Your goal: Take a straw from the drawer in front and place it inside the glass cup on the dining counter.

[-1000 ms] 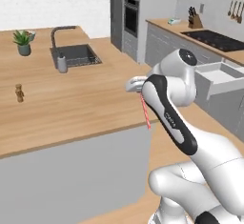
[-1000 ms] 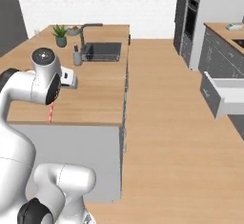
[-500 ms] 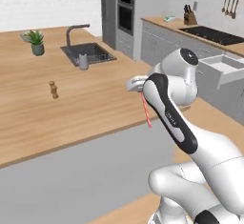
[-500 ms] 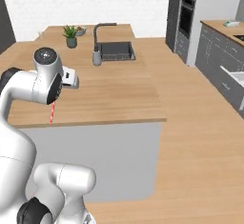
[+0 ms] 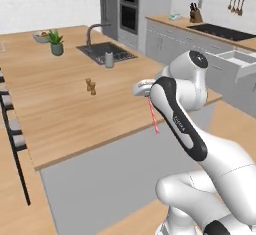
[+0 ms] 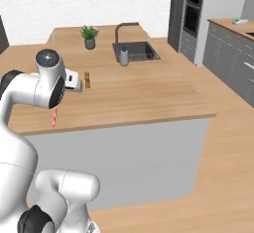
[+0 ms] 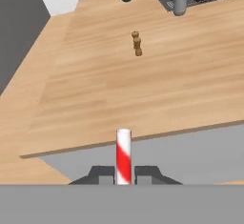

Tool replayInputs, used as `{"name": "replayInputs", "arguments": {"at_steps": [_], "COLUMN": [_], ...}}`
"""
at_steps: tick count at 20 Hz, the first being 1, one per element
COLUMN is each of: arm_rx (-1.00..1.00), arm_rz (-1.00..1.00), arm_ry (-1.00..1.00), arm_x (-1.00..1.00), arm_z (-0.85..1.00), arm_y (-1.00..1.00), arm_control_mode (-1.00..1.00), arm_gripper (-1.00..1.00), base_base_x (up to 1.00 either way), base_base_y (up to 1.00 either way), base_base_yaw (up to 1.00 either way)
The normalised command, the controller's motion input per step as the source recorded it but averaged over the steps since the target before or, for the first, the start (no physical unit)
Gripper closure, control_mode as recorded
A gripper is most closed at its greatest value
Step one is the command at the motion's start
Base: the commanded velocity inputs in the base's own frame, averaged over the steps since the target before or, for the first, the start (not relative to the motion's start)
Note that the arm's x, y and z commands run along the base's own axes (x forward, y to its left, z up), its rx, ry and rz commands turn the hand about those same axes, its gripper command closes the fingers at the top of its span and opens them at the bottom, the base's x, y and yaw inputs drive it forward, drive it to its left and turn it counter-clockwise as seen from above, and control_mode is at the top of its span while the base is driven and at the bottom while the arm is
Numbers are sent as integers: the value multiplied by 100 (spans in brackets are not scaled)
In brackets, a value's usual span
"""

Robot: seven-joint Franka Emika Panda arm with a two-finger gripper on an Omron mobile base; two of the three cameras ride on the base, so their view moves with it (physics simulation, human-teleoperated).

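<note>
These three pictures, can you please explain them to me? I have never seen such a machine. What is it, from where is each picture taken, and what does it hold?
It is a white robot arm on a driving base, in a computer-drawn kitchen. Two pictures come from cameras on the base, behind the arm on its left and right side. The third comes from a camera on the hand, looking along the gripper.

The gripper is shut on the straw, which has red and white stripes; in the base views it hangs down as a thin red stick.

Ahead is the dining counter, a long wooden island. On it stand two small wooden grinders, a potted plant, a grey bottle beside the sink, and a bowl at the far end. The open drawer is by the wall.
</note>
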Motion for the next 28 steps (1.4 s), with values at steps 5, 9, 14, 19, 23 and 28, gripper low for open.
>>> {"name": "replayInputs", "arguments": {"at_steps": [5,9,14,19,23,28], "arm_rx": [0,0,0,0,0,0], "arm_rz": [0,0,0,0,0,0], "arm_ry": [0,0,0,0,0,0], "arm_x": [0,0,0,0,0,0], "arm_z": [0,0,0,0,0,0], "arm_y": [0,0,0,0,0,0], "arm_control_mode": [100,100,100,100,100,100], "arm_gripper": [100,100,100,100,100,100], "base_base_x": [-20,-12,-8,0,0,0], "base_base_y": [100,100,100,100,100,100], "base_base_yaw": [-25,-27,-29,-32,-34,-35]}}
